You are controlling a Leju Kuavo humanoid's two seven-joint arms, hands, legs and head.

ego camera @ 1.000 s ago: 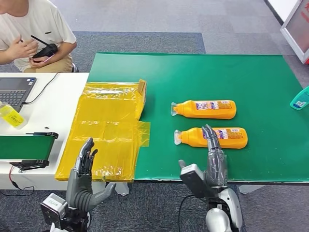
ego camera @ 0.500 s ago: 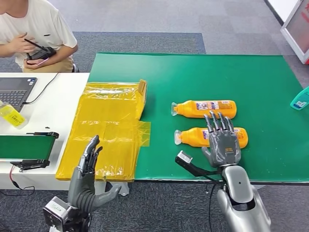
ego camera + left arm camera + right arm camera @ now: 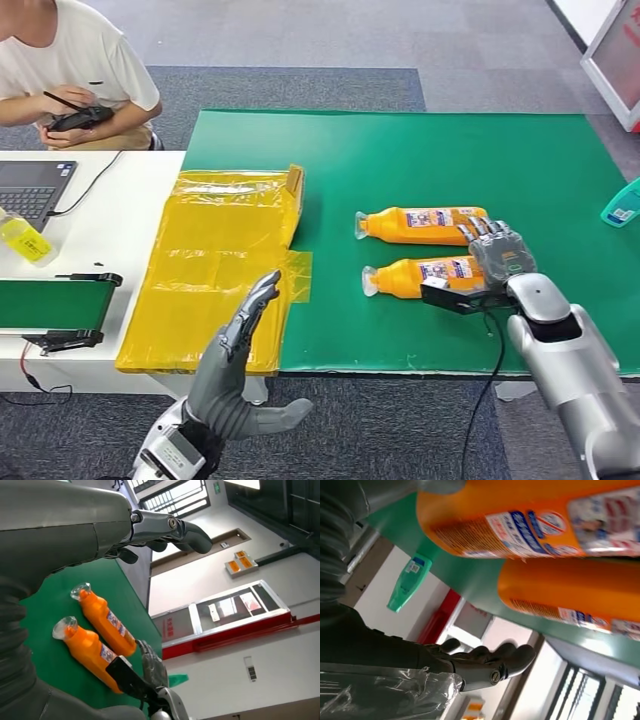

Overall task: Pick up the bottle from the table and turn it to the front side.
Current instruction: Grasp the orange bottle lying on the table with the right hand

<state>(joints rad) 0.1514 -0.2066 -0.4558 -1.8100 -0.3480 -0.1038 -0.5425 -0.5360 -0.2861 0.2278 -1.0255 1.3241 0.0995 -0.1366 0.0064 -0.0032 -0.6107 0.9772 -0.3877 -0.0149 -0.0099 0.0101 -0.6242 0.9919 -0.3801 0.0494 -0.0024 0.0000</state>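
Green worktop [image 3: 377, 160] carries two orange bottles lying on sides, caps toward yellow plastic sheet [image 3: 219, 260]. Right hand [image 3: 500, 255] covers base end of near bottle [image 3: 419, 276]; whether fingers clamp it, cannot tell. Far bottle [image 3: 423, 225] just beside, untouched. Left hand [image 3: 238, 350] off worktop edge, fingers spread, holding nothing. Teal bottle [image 3: 623, 205] cut off by frame edge.
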